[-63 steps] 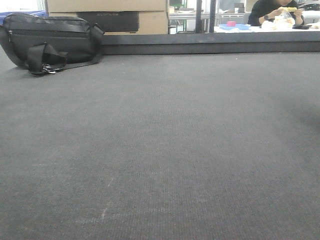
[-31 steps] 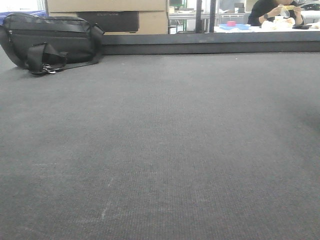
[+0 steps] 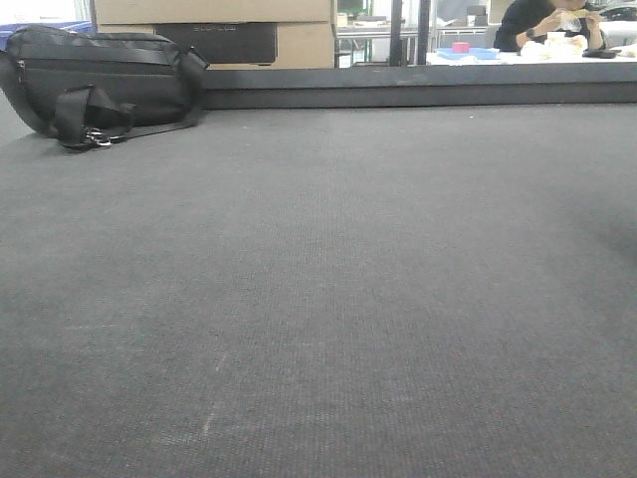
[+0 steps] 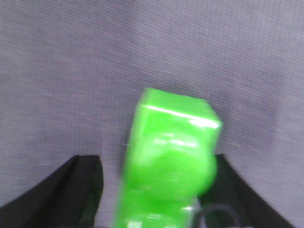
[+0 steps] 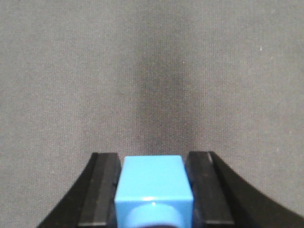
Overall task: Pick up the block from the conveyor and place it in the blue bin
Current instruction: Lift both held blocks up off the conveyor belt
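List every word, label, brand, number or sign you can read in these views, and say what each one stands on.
No text can be read in any view.
Faint lettering on the front of the black case under the cardboard boxes: too blurred to read.
No text shows on the black bag, the green block, the blue block or the conveyor.

The right tool (image 5: 153, 160) clamps a blue block (image 5: 153, 185) snugly between its 2 black fingers (image 5: 105, 190). The left tool (image 4: 154, 164), blurred, straddles a green block (image 4: 173, 137); its grip is unclear.
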You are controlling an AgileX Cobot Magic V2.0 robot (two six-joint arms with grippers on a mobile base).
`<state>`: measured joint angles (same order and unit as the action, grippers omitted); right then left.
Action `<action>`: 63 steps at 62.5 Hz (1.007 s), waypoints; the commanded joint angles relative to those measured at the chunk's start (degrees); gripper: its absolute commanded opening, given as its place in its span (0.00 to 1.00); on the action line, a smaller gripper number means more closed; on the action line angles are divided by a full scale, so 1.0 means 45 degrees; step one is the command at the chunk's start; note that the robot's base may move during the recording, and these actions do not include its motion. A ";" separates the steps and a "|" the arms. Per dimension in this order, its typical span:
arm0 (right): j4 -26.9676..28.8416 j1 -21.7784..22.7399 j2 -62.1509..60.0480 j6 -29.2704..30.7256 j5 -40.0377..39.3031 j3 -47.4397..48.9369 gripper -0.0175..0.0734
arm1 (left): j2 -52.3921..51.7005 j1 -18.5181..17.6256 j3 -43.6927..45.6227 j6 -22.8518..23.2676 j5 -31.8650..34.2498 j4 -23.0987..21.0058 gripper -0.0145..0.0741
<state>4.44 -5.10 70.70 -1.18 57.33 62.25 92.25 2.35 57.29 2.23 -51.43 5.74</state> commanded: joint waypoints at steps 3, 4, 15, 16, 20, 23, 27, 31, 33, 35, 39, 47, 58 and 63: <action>0.0016 -0.0004 -0.0114 0.0034 -0.0069 0.0080 0.01 | 0.0000 -0.0323 -0.0017 -0.0204 0.0048 -0.0379 0.53; 0.0016 -0.0004 -0.0114 0.0034 -0.0069 0.0080 0.01 | 0.0000 -0.0320 -0.0017 -0.0204 0.0083 -0.0379 0.53; 0.0071 -0.0004 -0.0114 0.0034 0.0073 0.0080 0.01 | 0.0000 -0.0346 -0.0017 -0.0204 0.0308 -0.0273 0.37; 0.0071 -0.0004 -0.0114 0.0034 0.0073 0.0080 0.01 | 0.0000 -0.0346 -0.0017 -0.0204 0.0308 -0.0273 0.33; 0.0116 -0.0004 -0.0114 0.0034 0.0098 0.0080 0.01 | 0.0000 -0.0346 -0.0017 -0.0204 0.0308 -0.0273 0.22; 0.0157 -0.0004 -0.0114 0.0034 0.0098 0.0080 0.01 | 0.0000 -0.0346 -0.0017 -0.0204 0.0308 -0.0273 0.11; 0.0191 -0.0004 -0.0114 0.0034 0.0098 0.0080 0.01 | 0.0000 -0.0346 0.0073 -0.0204 0.0191 -0.0324 0.04; 0.0185 -0.0004 -0.0114 0.0034 0.0126 0.0080 0.01 | -0.0083 -0.0346 0.0357 -0.0204 -0.0334 -0.0564 0.04; 0.0185 -0.0004 -0.0140 0.0034 0.0127 0.0080 0.01 | -0.0192 -0.0346 0.0529 -0.0204 -0.0590 -0.0686 0.04; 0.0185 -0.0004 -0.0142 0.0034 0.0127 0.0080 0.01 | -0.0346 -0.0346 0.0659 -0.0204 -0.0713 -0.0801 0.04; 0.0185 -0.0004 -0.0347 0.0034 -0.0033 0.0080 0.01 | -0.0927 -0.0346 0.0859 -0.0204 -0.0739 -0.1180 0.04; 0.0185 -0.0028 -0.1011 0.0034 -0.0567 0.0046 0.01 | -0.2924 -0.0377 0.0723 -0.0204 0.0311 -0.2285 0.04; 0.0185 -0.0028 -0.2516 0.0034 -0.3160 -0.1406 0.01 | -0.6105 -0.1384 -0.1032 -0.0204 0.4483 -0.2526 0.04; 0.0185 -0.0028 -0.3307 0.0034 -0.4337 -0.2395 0.01 | -0.7493 -0.1871 -0.1903 -0.0204 0.5775 -0.2526 0.04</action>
<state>5.49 -5.20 59.49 -1.18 44.09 55.64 64.72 -3.66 52.96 1.48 -32.83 -4.76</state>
